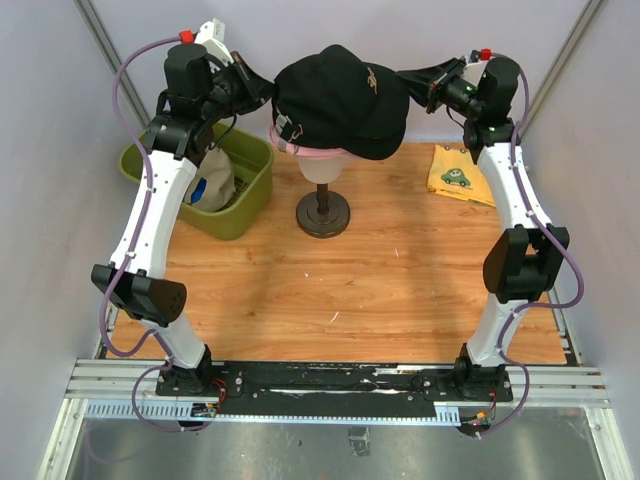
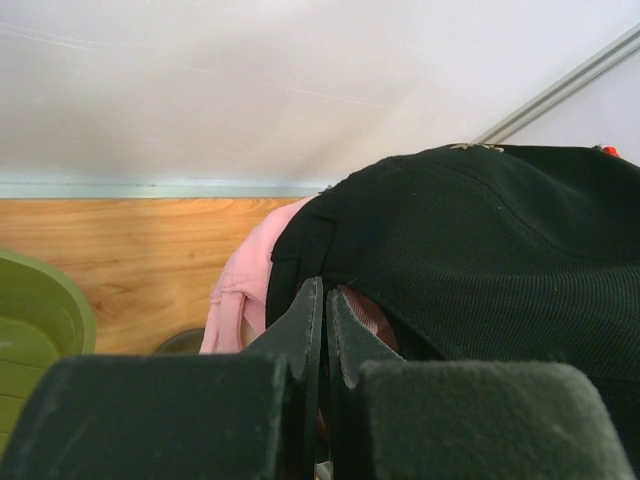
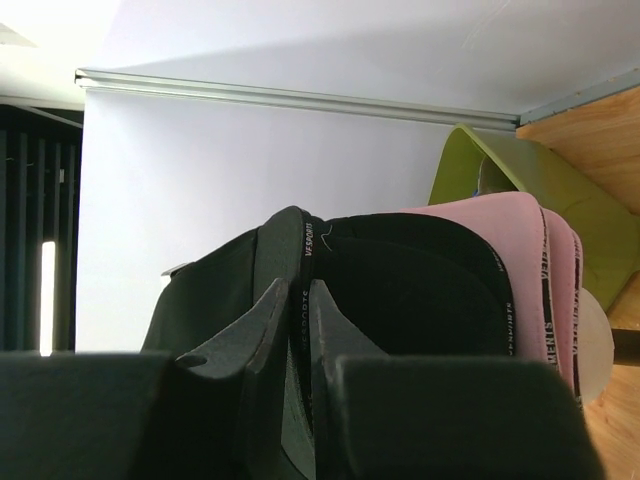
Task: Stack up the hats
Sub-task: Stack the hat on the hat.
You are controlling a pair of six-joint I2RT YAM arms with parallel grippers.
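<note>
Readable inside the black cap [image 1: 340,95]: white band print ending "SPORTS". Two caps on the mannequin head [image 1: 322,168] at 12 o'clock on the counter [image 1: 400,290]: black cap over pink cap [image 1: 312,153]. Two more in the green bin [image 1: 245,190] at 10 o'clock: beige cap [image 1: 212,175], blue cap [image 1: 199,191]. One yellow cloth [image 1: 458,172] with a green cartoon at 2 o'clock. Right jaws clamped on the black cap's band; left jaws closed at its rear edge, hold on fabric unclear.

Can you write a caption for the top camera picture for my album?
Left end effector and right end effector pinch a black cap over a pink cap on the mannequin head.
</note>
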